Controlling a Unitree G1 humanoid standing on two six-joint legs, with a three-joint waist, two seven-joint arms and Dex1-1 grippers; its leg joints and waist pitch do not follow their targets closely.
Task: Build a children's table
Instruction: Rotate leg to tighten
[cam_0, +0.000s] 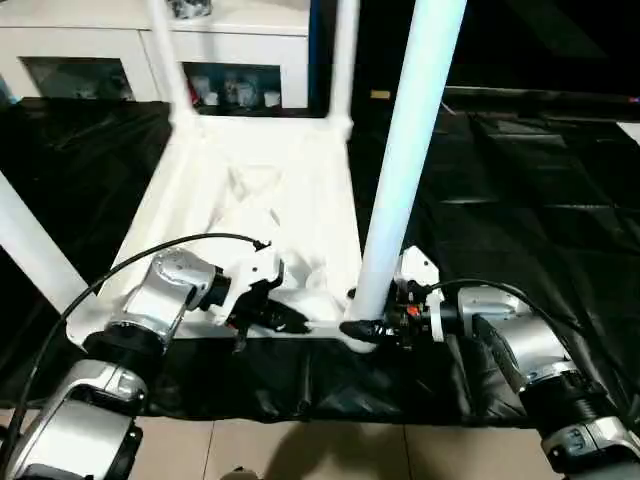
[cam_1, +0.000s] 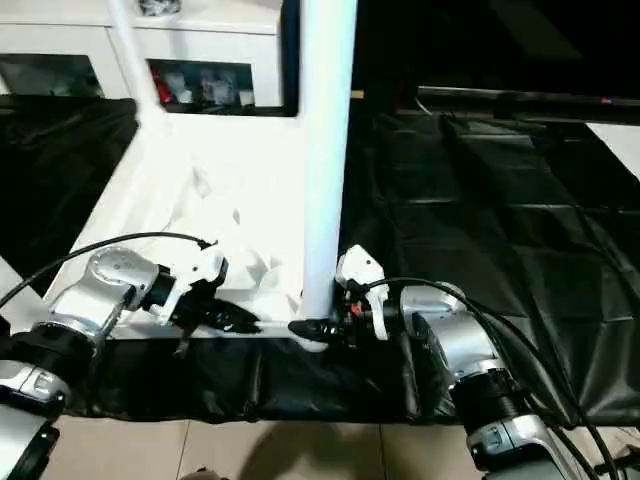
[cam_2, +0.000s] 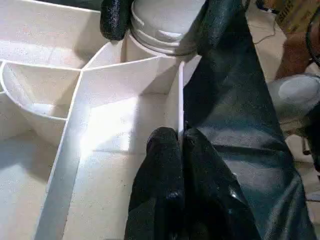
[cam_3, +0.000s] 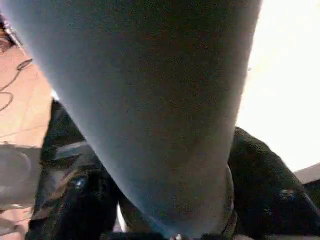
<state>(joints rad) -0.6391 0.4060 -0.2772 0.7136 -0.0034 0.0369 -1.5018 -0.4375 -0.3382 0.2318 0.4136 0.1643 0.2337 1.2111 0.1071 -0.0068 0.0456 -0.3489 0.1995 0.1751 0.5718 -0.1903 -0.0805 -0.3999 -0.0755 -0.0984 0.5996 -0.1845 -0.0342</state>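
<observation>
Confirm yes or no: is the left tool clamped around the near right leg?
No. The left tool rests shut at the tabletop's near rim, while the right tool straddles that leg.

A black sheet (cam_0: 520, 200) is covering the floor, wrinkled and creased, its near edge ending in a folded hem just short of the beige floor tiles (cam_0: 330, 450). The white tabletop (cam_0: 270, 190) is lying upside down directly on this sheet, ribbed underside facing up, with its near rim sitting right at the fingers of both grippers. The sheet is spreading wide and bare beyond the right gripper's side, and a darker stretch of it is lying beyond the left gripper's side.
</observation>
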